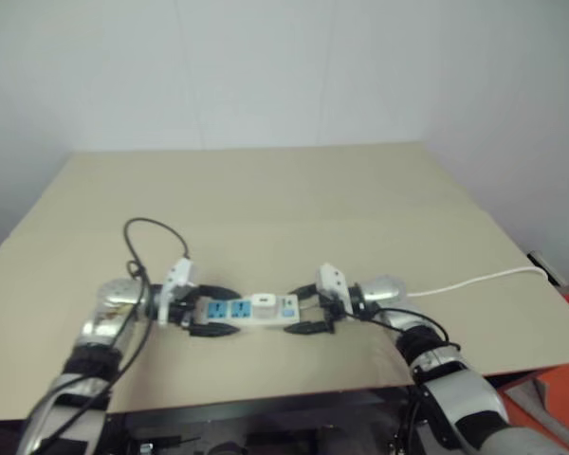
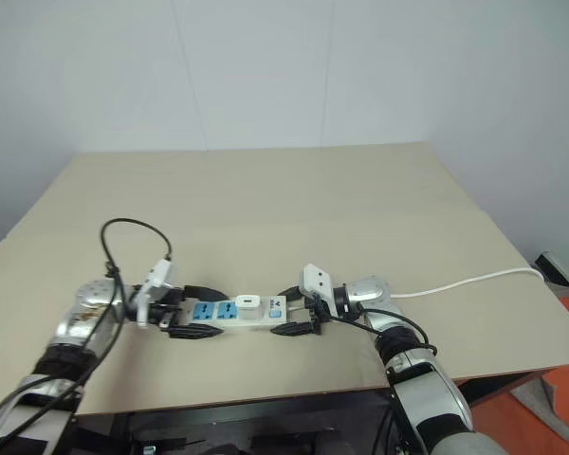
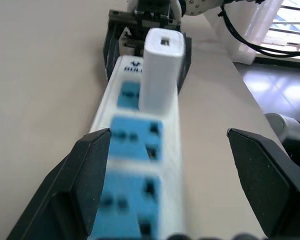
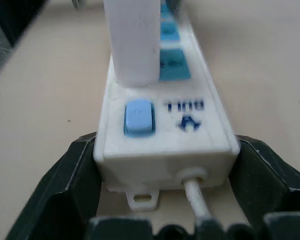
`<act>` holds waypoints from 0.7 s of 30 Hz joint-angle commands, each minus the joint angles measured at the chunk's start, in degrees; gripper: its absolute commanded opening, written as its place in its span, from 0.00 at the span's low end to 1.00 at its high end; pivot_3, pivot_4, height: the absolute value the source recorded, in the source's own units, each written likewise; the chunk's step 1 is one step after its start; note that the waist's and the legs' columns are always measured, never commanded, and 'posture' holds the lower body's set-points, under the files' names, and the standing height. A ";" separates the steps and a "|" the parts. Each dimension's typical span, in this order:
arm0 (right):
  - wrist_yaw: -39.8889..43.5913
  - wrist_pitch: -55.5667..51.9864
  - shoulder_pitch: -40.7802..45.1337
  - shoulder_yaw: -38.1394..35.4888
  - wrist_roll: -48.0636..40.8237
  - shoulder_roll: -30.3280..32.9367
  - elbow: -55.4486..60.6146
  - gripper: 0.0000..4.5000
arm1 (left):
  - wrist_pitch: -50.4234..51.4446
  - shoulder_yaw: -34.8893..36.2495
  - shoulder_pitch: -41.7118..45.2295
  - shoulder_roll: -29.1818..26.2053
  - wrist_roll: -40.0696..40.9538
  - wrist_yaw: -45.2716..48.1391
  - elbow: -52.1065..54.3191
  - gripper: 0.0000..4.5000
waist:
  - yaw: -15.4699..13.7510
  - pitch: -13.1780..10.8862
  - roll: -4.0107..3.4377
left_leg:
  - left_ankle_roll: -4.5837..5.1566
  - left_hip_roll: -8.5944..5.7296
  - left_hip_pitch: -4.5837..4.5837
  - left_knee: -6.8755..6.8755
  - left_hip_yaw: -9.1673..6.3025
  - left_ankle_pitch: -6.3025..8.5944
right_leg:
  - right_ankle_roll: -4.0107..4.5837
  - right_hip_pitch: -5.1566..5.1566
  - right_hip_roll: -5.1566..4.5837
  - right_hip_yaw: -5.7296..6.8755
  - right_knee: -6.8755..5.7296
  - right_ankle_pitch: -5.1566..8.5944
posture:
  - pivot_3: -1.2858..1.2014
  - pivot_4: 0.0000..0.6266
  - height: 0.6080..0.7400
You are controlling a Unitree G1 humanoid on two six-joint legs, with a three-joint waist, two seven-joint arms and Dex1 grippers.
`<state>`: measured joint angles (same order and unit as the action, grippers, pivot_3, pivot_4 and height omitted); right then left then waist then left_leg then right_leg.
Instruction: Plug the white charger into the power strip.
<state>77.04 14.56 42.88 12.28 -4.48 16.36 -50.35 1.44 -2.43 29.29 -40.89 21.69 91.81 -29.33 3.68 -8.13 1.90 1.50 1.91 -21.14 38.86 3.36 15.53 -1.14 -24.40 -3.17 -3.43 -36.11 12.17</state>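
Note:
The power strip (image 1: 235, 310) lies on the tan table (image 1: 266, 199) near its front edge, blue socket faces up. The white charger (image 1: 263, 303) stands upright in the socket beside the strip's switch end (image 4: 139, 117). My left gripper (image 1: 214, 311) is open around the strip's far end, its fingers (image 3: 87, 175) spread wider than the bar. My right gripper (image 1: 303, 309) is closed on the strip, with its fingers (image 4: 72, 175) gripping either side of the switch end, where the cord leaves. In the left wrist view the charger (image 3: 162, 70) rises from the strip (image 3: 140, 145).
The strip's thin white cord (image 1: 474, 280) runs right across the table toward its right edge. A black cable loop (image 1: 152, 227) arches over my left wrist. Orange objects (image 1: 559, 379) sit on the floor beyond the table's right corner.

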 commanded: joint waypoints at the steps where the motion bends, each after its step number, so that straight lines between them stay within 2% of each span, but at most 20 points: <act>1: 0.29 -1.95 0.75 -1.91 -0.91 1.75 0.02 0.99 | -0.02 5.02 0.43 -3.51 1.82 0.10 1.14 0.90 | -0.20 -0.03 -0.01 | 0.00 0.00 -0.07 -0.01 0.00 0.00 | 0.01 -0.06 -0.01 0.02 0.02 -0.01 | 0.52 0.24 1.00; 7: 3.50 -2.00 -0.98 -3.71 -3.34 5.00 5.26 0.99 | 3.29 10.44 -1.52 -6.32 4.70 -1.47 4.00 0.90 | -1.29 -0.29 -0.01 | 0.10 -0.05 -0.46 -0.04 0.00 0.09 | -0.06 -0.24 -0.22 0.20 0.22 -0.01 | 0.52 0.24 1.00; 10: 3.46 -1.63 -3.89 -5.39 -5.05 7.89 12.40 0.99 | 3.99 12.15 -3.92 -7.71 4.94 -2.30 6.27 0.90 | -1.56 -0.32 -0.03 | 0.10 -0.06 -1.20 0.00 -0.01 0.08 | -0.10 -0.91 -0.24 0.27 0.16 -0.04 | 0.52 0.24 1.00; 16: 6.27 -11.15 -13.48 -11.57 -13.53 19.85 33.01 0.99 | 5.60 17.13 -10.48 -10.59 6.35 -4.32 10.17 0.90 | -1.74 -0.47 -0.05 | 0.13 -0.04 -1.66 -0.01 -0.09 0.11 | -0.12 -1.21 -0.28 0.44 0.15 -0.06 | 0.52 0.24 1.00; 21: 5.39 -16.21 -21.61 -18.62 -17.57 29.33 41.81 0.99 | 9.32 20.79 -15.98 -12.27 8.44 -6.39 14.29 0.90 | -2.27 -0.53 0.00 | 0.13 -0.03 -1.73 0.00 -0.09 0.11 | -0.12 -1.36 -0.27 0.51 0.35 -0.05 | 0.52 0.24 1.00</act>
<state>82.38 -0.47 22.06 -3.49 -19.74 44.10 -11.64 9.61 15.65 14.03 -51.82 28.53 86.09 -17.72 1.41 -8.66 1.89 1.62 1.87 -22.85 38.87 3.28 15.64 -1.25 -25.76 -3.44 -2.92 -35.79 12.12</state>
